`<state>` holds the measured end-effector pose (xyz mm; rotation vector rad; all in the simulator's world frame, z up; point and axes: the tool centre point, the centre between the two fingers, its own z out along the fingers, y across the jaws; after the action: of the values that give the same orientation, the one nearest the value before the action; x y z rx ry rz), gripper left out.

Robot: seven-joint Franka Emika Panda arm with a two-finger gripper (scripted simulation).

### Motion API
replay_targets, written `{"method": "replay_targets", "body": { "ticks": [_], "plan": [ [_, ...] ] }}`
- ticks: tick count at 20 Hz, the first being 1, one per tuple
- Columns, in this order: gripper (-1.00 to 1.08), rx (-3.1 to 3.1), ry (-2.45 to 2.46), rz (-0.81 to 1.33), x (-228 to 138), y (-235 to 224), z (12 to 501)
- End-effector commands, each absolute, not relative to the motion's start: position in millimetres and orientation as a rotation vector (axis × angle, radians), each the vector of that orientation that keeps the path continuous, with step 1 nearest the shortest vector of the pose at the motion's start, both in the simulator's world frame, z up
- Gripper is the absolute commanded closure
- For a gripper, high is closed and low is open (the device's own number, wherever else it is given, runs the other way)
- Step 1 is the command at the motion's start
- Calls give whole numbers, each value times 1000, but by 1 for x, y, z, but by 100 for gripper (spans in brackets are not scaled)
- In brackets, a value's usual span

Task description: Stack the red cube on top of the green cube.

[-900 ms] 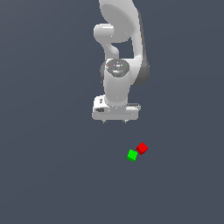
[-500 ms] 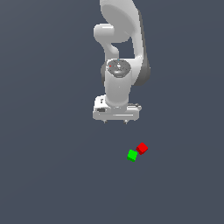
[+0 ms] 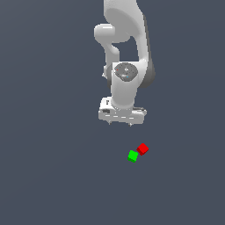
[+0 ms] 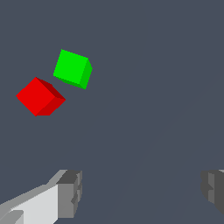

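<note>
The red cube (image 3: 143, 149) rests on the dark grey floor, with the green cube (image 3: 132, 156) close beside it toward the exterior view's left; a thin gap separates them. In the wrist view the red cube (image 4: 40, 97) and the green cube (image 4: 72, 68) both lie on the floor away from the fingers. My gripper (image 3: 120, 124) hangs above the floor, up and to the exterior view's left of both cubes. It is open (image 4: 140, 192), its two grey fingertips (image 4: 70, 193) set wide apart with nothing between them.
The white arm (image 3: 125, 52) rises behind the gripper. The plain dark grey floor (image 3: 52, 176) extends all around the cubes.
The gripper has shifted slightly toward the exterior view's right, nearer the cubes. The cubes have not moved.
</note>
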<state>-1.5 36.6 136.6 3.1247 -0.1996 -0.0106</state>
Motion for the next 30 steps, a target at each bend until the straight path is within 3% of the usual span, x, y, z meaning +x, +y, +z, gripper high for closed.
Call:
{"method": "replay_targets", "body": {
  "ticks": [1,30],
  "plan": [
    [-92,3120,-266,-10,0,45,133],
    [-92,2889,-1230,-1,61,145,80]
  ]
}}
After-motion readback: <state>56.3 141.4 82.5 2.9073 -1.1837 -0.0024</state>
